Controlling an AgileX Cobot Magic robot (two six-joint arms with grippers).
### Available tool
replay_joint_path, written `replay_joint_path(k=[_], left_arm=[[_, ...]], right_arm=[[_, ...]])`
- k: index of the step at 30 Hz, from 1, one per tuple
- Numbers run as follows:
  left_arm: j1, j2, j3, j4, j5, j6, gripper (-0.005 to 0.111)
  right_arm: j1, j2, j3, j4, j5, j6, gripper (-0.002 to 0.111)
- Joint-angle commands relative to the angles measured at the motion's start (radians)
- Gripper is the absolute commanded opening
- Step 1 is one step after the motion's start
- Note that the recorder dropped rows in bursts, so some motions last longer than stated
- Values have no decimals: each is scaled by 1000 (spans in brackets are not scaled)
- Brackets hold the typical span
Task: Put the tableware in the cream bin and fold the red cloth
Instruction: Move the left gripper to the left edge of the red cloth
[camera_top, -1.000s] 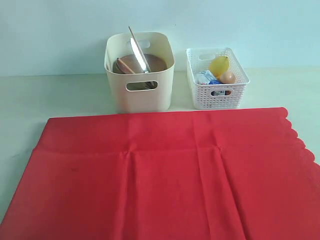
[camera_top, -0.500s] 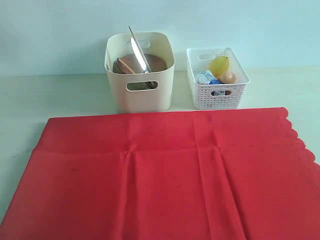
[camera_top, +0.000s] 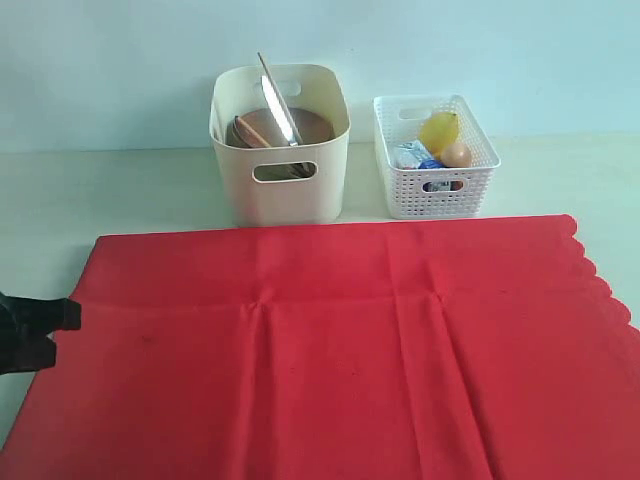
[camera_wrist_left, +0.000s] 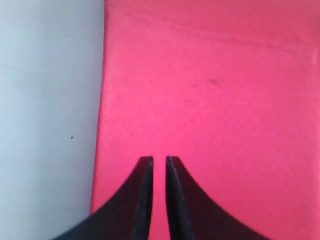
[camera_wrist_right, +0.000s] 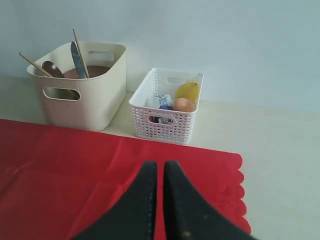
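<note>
The red cloth (camera_top: 350, 340) lies spread flat over the table, its scalloped edge (camera_top: 600, 285) on the right. Behind it stands the cream bin (camera_top: 285, 200), holding a brown plate (camera_top: 300, 125), a silver knife (camera_top: 280, 105) and a wooden spoon (camera_top: 247, 130). In the right wrist view chopsticks (camera_wrist_right: 80, 50) lean in the cream bin (camera_wrist_right: 85, 107). My left gripper (camera_top: 62, 330) hangs over the cloth's left edge. Its jaws (camera_wrist_left: 159, 159) are slightly parted, with only red cloth (camera_wrist_left: 215, 100) showing between them. My right gripper (camera_wrist_right: 160, 163) is shut and empty above the cloth's scalloped side.
A white lattice basket (camera_top: 435, 190) stands right of the bin with a lemon (camera_top: 438, 130), an egg (camera_top: 456, 154) and a small carton inside. Bare pale table (camera_top: 120, 190) runs left of the bin and along the cloth's left edge (camera_wrist_left: 50, 125).
My left gripper has come into the exterior view at the cloth's left edge. The cloth, bin and basket have not moved.
</note>
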Motion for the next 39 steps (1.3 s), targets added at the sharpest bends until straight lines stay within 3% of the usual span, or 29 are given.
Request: replay_joint_path(k=[1,4,5,16,25,29,34,39], left_arm=[[64,107,-118,58,122,10,36],[107,162,-172,60,146,52,58],[114,168,-181,51,144,58,60],[176,304,-255,-144,212,296,60],[176,429,-345,-154,260,347,60],[202,461,-373,-174,280,358,60],[217,493,-375,-309,343,507,60],[217,521,-375,-303,332,507,60]], right_arm=[[0,3,-7,17,-28,0,6],[0,3,-7,69,-34,-7,6],[0,3,-7,71,-34,-7,6],[0,3,-7,183,-26,-87,6],[0,3,-7,407,-28,-297,6],[0,3,-7,417,-34,-297,6],[0,3,-7,477,-43,-341,6],[0,3,-7,502,-43,-369,6]])
